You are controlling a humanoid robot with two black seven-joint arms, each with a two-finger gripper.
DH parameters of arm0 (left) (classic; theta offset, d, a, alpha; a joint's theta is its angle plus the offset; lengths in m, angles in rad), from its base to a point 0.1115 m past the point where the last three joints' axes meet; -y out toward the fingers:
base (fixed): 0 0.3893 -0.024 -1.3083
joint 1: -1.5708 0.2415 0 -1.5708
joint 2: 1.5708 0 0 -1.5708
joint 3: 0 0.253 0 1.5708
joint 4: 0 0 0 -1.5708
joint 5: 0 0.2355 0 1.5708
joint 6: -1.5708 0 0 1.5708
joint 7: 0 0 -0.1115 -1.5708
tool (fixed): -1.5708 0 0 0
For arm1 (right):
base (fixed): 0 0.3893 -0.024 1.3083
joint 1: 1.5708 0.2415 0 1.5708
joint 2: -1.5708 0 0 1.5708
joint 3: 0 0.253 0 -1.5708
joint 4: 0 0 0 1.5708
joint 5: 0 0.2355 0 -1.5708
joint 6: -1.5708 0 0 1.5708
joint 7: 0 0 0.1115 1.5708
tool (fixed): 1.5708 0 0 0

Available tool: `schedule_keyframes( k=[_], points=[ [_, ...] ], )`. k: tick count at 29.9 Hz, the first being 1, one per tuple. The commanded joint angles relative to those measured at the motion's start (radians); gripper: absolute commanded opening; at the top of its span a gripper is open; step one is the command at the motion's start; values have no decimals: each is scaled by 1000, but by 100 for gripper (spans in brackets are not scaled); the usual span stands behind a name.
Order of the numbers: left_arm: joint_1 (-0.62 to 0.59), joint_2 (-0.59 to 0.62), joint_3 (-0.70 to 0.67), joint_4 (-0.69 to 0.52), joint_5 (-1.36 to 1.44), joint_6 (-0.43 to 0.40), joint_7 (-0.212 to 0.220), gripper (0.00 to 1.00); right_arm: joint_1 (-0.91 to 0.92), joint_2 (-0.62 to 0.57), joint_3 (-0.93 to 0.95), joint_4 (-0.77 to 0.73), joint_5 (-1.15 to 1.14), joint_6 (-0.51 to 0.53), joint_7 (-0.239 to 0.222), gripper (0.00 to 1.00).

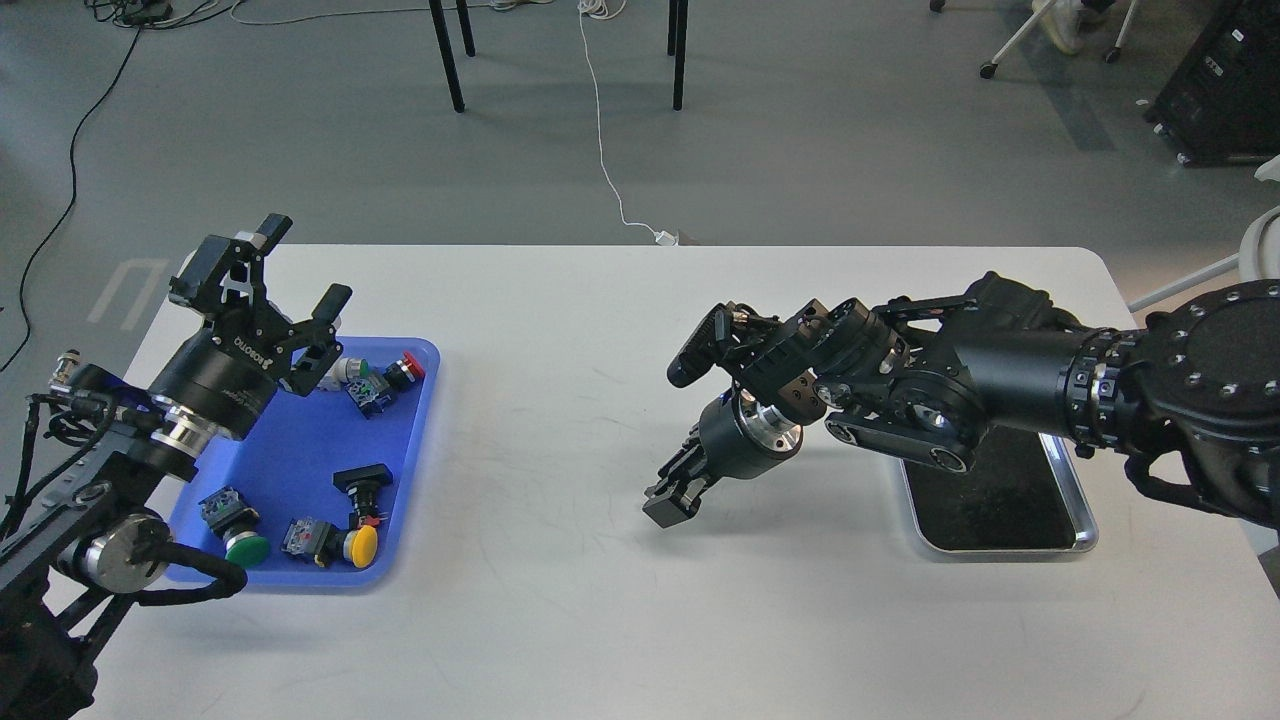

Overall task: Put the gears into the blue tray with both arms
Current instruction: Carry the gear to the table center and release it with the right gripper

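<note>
No small black toothed gears can be made out anywhere in the head view; if any are present, they are too small or too hidden to be told. The bright blue rectangular plastic tray [300, 460] with rounded corners and a raised rim is seen lying on the left part of the white table [560, 620], and it is occupied by coloured-cap push-button switches: a red-capped one [405, 370] and a green-capped one [356, 371] near the far rim, a black-capped one [362, 482] further in, and a green-capped one [240, 545] and a yellow-capped one [355, 545] near the near rim. Over the tray's left far corner the left gripper [300, 265] is held raised and pointing up and away, its two black fingers spread well apart with nothing seen between them. Across the table, well apart from the blue tray, the right gripper [668, 500] is pointed down toward the bare tabletop near the middle; it is seen from the side, its fingers nearly closed, and nothing can be made out in it. Behind it, under the right arm, a silver-rimmed metal tray with a black inside [1000, 500] is seen resting on the table, partly covered by the arm. Beyond the table, grey floor [800, 170], a white cable [603, 150] and black legs of furniture [447, 55] are seen.
</note>
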Motion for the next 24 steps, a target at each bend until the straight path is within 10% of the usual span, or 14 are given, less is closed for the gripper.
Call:
schedule_keyframes(
  k=[1,15,24],
  points=[
    [2,0,-1,0,0,0,0,98,-11,4,-15,-2,0,-25,0,26],
    [2,2,-1,0,0,-1,0,98,-11,-21,-13,-3,22,-69,0,75],
    [0,5,2,0,2,-24,0,98,26,-275,109,18,236,-68,0,96]
  ],
)
